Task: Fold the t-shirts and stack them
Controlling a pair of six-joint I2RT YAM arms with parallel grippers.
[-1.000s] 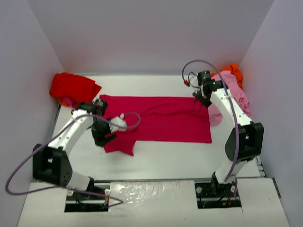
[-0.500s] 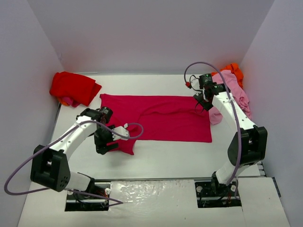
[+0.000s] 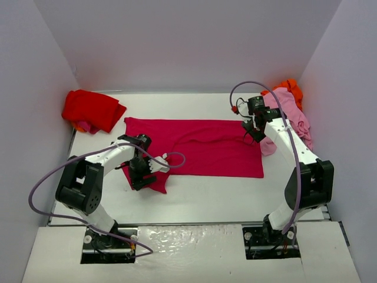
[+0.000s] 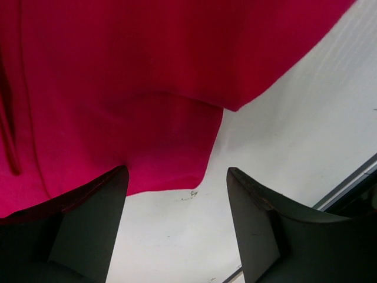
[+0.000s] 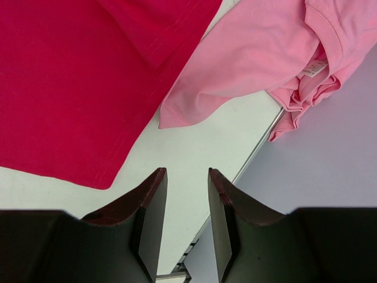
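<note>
The crimson-magenta t-shirt (image 3: pixel 200 147) lies spread flat across the table's middle, one sleeve (image 3: pixel 154 181) sticking out toward the near left. My left gripper (image 3: pixel 140 177) hovers open at that sleeve; in the left wrist view the sleeve's edge (image 4: pixel 165 147) lies just past the open left gripper (image 4: pixel 177 172), with bare table between the fingers. My right gripper (image 3: pixel 253 128) hangs at the shirt's far right corner, a narrow gap between its fingers and nothing in it. The right wrist view shows that gripper (image 5: pixel 185 172) over bare table, between the crimson cloth (image 5: pixel 76 76) and the pale pink t-shirt (image 5: pixel 259 53).
A bright red t-shirt (image 3: pixel 91 109) lies folded on a stack at the far left corner. The pink t-shirt (image 3: pixel 290 118) is heaped at the right wall with an orange one (image 3: pixel 290 88) behind it. Walls close in three sides. A table edge (image 5: pixel 259 147) runs close to the right gripper.
My left gripper has swung rightward along the near-left sleeve and opened a little wider. The right gripper has drifted slightly right and nearer.
</note>
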